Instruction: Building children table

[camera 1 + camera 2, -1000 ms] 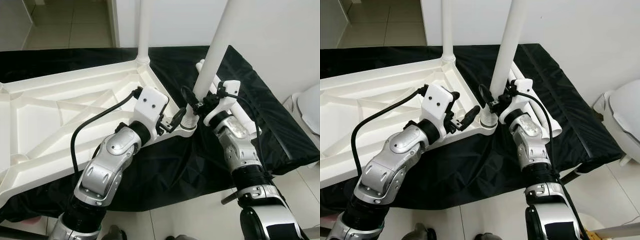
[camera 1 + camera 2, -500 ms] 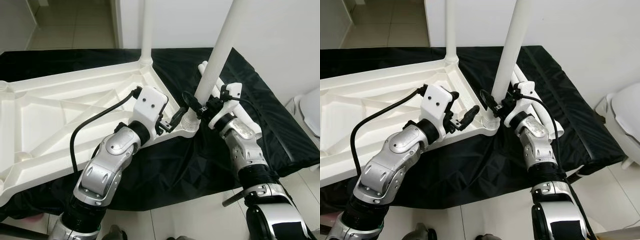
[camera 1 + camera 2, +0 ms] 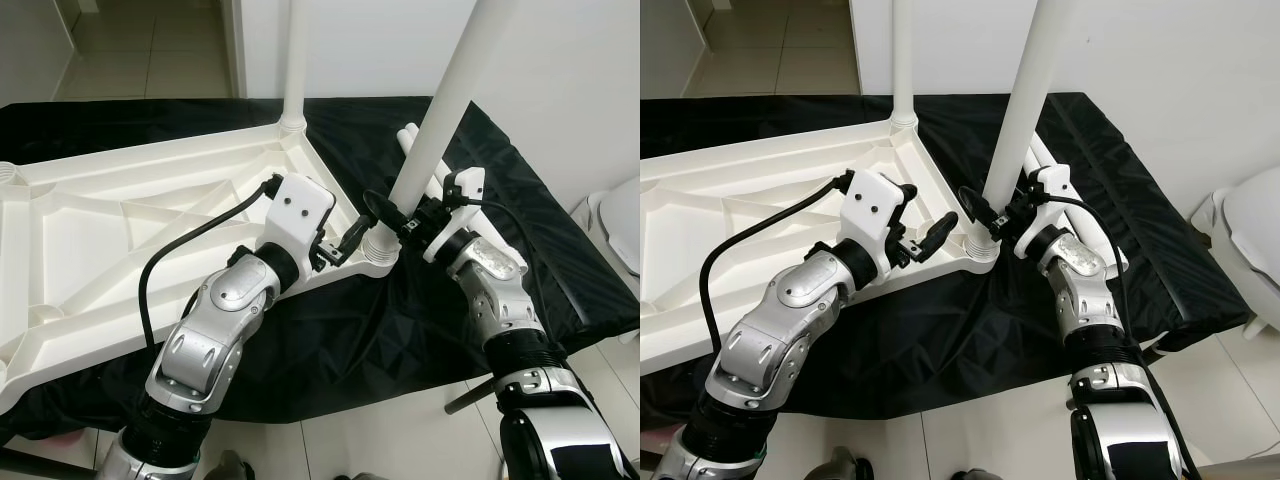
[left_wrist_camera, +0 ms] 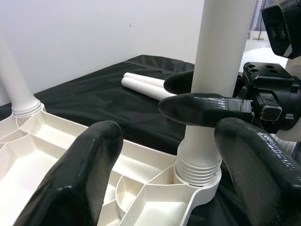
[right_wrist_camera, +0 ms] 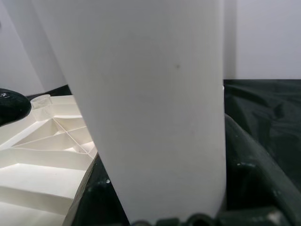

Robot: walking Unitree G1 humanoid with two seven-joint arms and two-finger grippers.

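Note:
The white plastic table top [image 3: 120, 220] lies upside down on a black cloth. One white leg [image 3: 293, 60] stands in the far corner socket. A second white leg [image 3: 445, 100] rises from the near corner socket [image 3: 378, 255], leaning right. My right gripper [image 3: 392, 212] is shut on this leg just above its threaded base, its fingers [image 4: 197, 106] wrapped around the tube. My left gripper [image 4: 164, 169] hovers open over the table top's corner, a little left of the socket, holding nothing. Two spare legs [image 4: 146, 84] lie on the cloth behind.
The black cloth [image 3: 400, 330] covers a low platform whose front edge drops to the tiled floor [image 3: 380, 430]. A white wall stands close behind, and a white rounded object [image 3: 620, 215] sits at the right. A black cable [image 3: 160, 260] loops off my left forearm.
The held leg leans a bit further right, and my right wrist has shifted slightly right with it. My left gripper stays open at the corner.

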